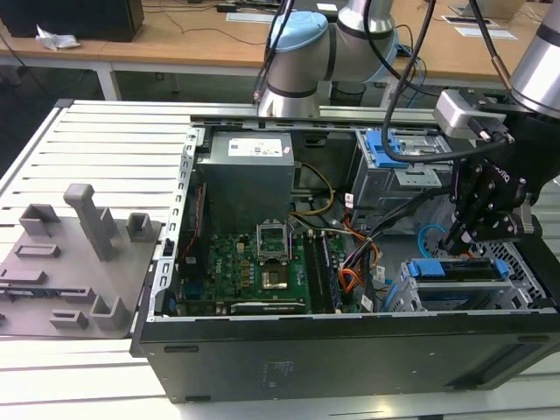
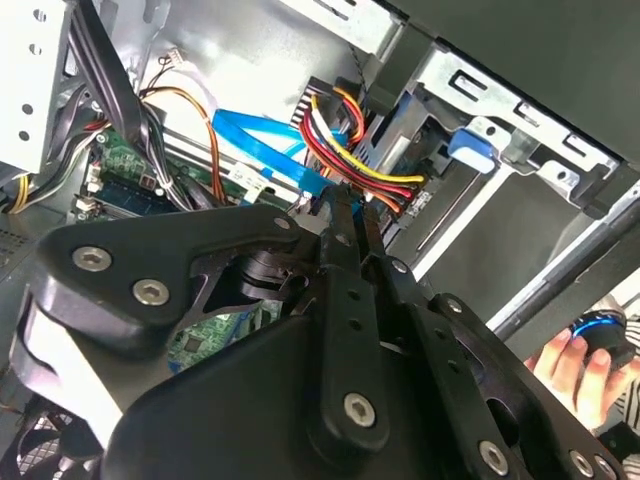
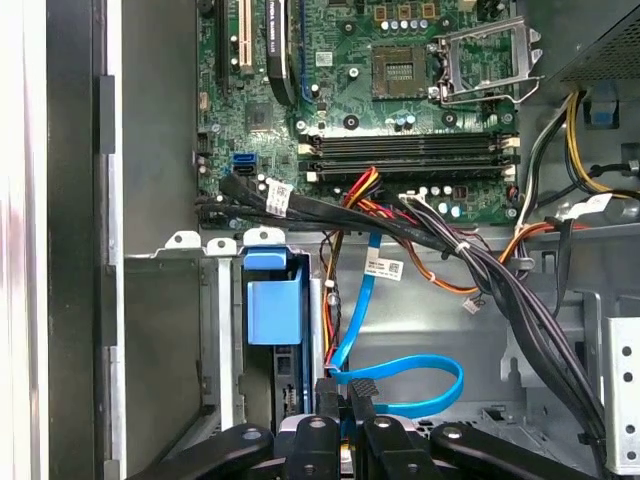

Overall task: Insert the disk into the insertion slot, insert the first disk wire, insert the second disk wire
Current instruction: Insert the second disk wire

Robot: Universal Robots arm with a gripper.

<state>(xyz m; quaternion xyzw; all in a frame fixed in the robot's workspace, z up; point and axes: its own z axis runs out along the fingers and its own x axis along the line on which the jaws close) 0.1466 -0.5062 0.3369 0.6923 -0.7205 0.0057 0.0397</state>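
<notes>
Beside the insertion slot (image 1: 455, 293), where the disk (image 1: 459, 269) already sits, the gripper (image 3: 345, 392) pinches the second disk wire (image 3: 400, 385), its light-blue loop lying on the case floor.

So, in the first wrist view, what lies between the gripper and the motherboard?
In the first wrist view, the light-blue cable loops up from the gripper, and a black cable bundle crosses below the motherboard.

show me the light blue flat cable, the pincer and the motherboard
light blue flat cable (image 3: 420, 372), first wrist view, on its loop's top run
pincer (image 3: 347, 398), first wrist view, between its fingertips
motherboard (image 1: 229, 262), exterior view, on bare green board
</notes>
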